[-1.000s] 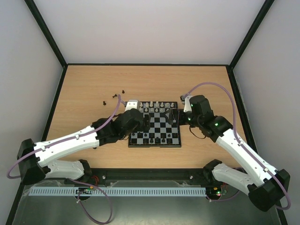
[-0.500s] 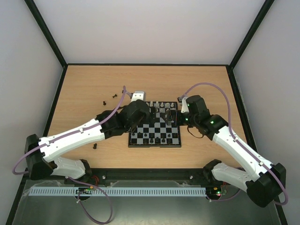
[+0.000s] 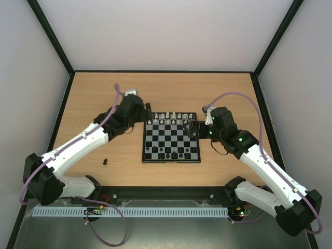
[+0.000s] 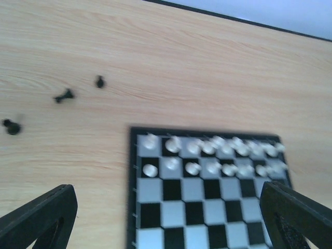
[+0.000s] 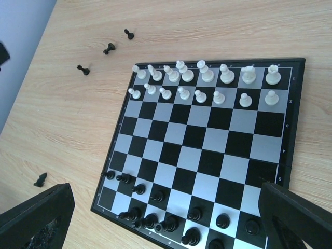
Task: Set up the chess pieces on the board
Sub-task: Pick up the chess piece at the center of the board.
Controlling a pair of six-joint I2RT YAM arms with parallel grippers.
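The board [image 3: 171,136] lies mid-table, with white pieces on its two far rows and black chess pieces [image 3: 165,151] on the near rows. The same black pieces [image 5: 155,196] stand unevenly in the right wrist view. Loose black pieces lie on the wood left of the board: three [image 5: 109,48] near its far corner and one [image 3: 105,161] nearer the front. My left gripper [image 3: 146,113] hangs open and empty by the board's far left corner [image 4: 136,134]. At the board's right edge, my right gripper [image 3: 192,127] is open and empty too.
Black frame rails [image 3: 62,111] border the wooden table on all sides, with grey walls behind them. The left forearm [image 3: 83,142] stretches across the wood left of the board [image 5: 207,140] and hides the far loose pieces [image 4: 64,96] from the top view.
My left gripper has pulled back from over the middle of the board to its far left corner, still open. The right arm has barely shifted.
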